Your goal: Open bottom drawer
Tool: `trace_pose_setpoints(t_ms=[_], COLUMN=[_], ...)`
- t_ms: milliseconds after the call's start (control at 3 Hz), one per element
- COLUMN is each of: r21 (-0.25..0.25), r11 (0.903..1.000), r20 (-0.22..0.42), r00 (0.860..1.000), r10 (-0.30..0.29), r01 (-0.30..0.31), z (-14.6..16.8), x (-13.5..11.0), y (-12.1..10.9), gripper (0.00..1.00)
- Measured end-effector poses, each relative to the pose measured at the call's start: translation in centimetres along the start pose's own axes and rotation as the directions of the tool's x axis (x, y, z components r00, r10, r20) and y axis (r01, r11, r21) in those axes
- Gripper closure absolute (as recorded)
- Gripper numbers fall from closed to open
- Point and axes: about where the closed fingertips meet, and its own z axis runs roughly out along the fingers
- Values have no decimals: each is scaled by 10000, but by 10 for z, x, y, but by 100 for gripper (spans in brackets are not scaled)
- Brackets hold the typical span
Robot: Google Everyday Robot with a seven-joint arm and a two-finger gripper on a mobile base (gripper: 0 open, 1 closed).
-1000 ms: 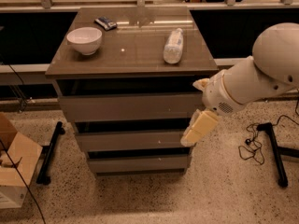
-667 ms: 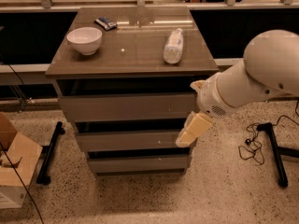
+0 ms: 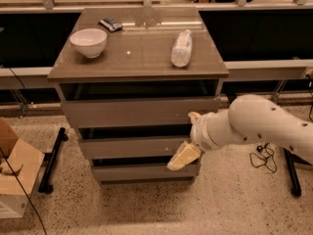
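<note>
My claw (image 3: pixel 183 156) sits at the right end of the bottom drawer (image 3: pixel 142 171), against its top edge. I can't tell whether it's wide or narrow. It has dropped and slid left since the last frame. The drawer looks unmoved, probably still shut under the two bigger fronts. On the tabletop (image 3: pixel 142 58) are a white bowl (image 3: pixel 89 41), a lying bottle (image 3: pixel 181 48) and a small packet (image 3: pixel 111 24). A cardboard box (image 3: pixel 14 175) stands on the speckled floor (image 3: pixel 146 209) to the left.

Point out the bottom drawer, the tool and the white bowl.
bottom drawer (image 3: pixel 132 172): camera view, middle of its flat front.
tool (image 3: pixel 176 163): camera view, its tip, by the bottom drawer's right end.
white bowl (image 3: pixel 89 47): camera view, its outer wall below the rim.
</note>
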Motion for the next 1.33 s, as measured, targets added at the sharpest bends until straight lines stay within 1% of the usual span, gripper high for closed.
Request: trace_pose_setpoints(t_ms=[333,667,1000,1333], r21=[-90,-980,-1125,-857], r11=[9996,9904,9878,9909], r20=[317,410,383,-547], r00=[9991,9940,9929,9935], r10=[280,1018,1126,994], r01=[-277,-974,-1077,-1039], z=[38,96,103,132], x=[27,77,82,92], y=[-6,-8,-3,4], gripper=[0,0,0,0])
